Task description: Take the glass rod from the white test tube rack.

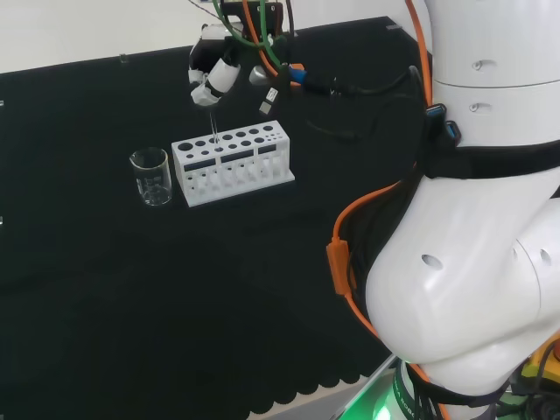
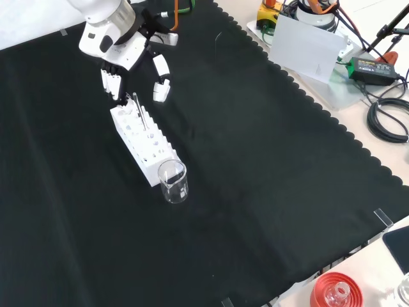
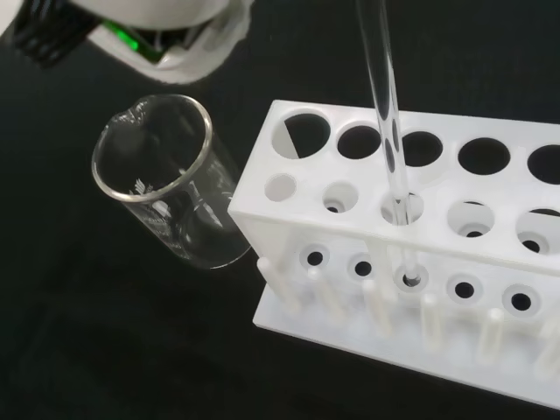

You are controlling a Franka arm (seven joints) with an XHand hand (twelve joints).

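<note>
— Glass rod (image 3: 389, 131): where is it from your hand (image 1: 214, 80)?
— Directly below, upright in the white rack (image 1: 232, 163), beside the beaker (image 1: 151, 177).
— Fingers?
— Spread apart near its top; they're not pinching it.

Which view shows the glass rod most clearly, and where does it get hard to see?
Wrist view: glass rod is crisp, with bright edge highlights, standing in the white rack. Head view: rod is a faint line below the robot hand. Front view: thin pale streak.
</note>
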